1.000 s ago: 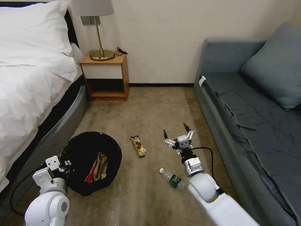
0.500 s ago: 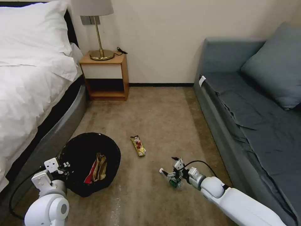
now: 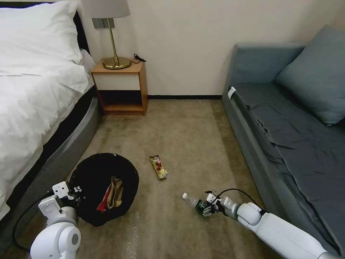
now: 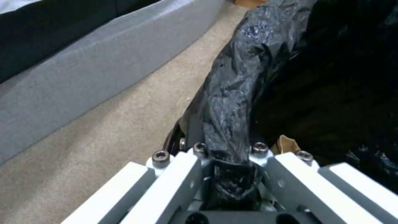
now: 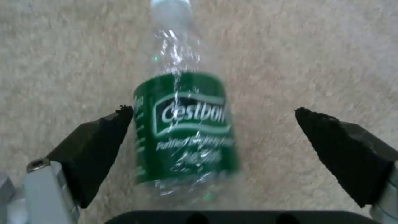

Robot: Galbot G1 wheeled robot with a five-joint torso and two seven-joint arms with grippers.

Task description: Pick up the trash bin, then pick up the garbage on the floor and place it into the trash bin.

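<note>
The black trash bin [image 3: 94,172] stands on the floor [image 3: 187,133] by the bed, with a red-and-white packet [image 3: 104,200] and a tan wrapper [image 3: 116,191] inside. My left gripper [image 3: 75,189] is shut on its bag-lined rim [image 4: 232,102], seen close up at the left gripper [image 4: 228,157]. A clear green-labelled bottle [image 3: 191,200] lies on the carpet. My right gripper [image 3: 207,206] sits low over it, open, straddling the bottle [image 5: 184,124]; one fingertip [image 5: 104,130] touches the label, the other stands apart. A brown-yellow snack wrapper [image 3: 158,167] lies between bin and bottle.
A bed with white linen [image 3: 32,93] and grey base runs along the left. A grey sofa [image 3: 287,126] lines the right. A wooden nightstand [image 3: 120,88] with a brass lamp [image 3: 114,39] stands at the far wall. Open carpet lies in the middle.
My right gripper has dropped from above the carpet down to floor level and now straddles the bottle. The left gripper and bin have stayed put.
</note>
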